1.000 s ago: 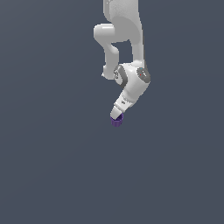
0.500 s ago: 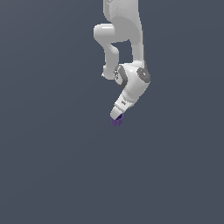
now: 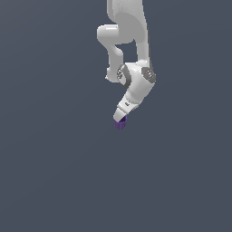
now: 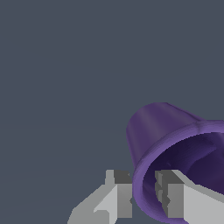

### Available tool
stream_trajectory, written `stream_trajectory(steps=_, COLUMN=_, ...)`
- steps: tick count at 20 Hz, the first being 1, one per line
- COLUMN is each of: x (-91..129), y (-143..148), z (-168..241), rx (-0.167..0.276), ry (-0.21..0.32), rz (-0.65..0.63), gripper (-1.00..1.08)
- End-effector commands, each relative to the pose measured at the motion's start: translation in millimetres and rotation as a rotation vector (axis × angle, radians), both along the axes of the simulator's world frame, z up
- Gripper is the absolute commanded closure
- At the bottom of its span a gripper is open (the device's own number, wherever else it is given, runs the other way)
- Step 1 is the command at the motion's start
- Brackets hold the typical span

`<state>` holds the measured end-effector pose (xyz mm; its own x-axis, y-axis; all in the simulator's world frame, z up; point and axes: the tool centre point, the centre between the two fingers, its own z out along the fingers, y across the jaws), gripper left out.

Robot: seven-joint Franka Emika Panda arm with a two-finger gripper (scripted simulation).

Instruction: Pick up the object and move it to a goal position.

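hand (image 4: 143,192) pinching cup (image 4: 175,148) rim, wrist-only

Plain, uniform dark slate-grey backdrop (image 3: 50,172), evenly lit, featureless in both views.

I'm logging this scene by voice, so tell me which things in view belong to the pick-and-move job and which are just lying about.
Part of the job:
- purple cup, at the tip of the arm in the exterior view
- gripper, one finger outside the cup's rim and one inside it

Just lying about:
- nothing else shows; only a plain grey background
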<state>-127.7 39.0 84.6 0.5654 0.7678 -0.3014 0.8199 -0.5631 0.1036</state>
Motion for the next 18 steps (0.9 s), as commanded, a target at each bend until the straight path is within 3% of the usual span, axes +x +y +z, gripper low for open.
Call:
stream_trajectory(steps=1, x=0.6, y=-3.2, z=11.0, rx=0.001, ry=-0.002, rz=0.000, gripper=1.08)
stream_trajectory(steps=9, x=-0.4, y=-20.8, z=70.0, rx=0.002, ry=-0.001, rz=0.000, gripper=1.08)
stream_trajectory(steps=18, x=-1.2, y=-50.7, z=170.5, rx=0.006, ry=0.000, rz=0.000, gripper=1.08)
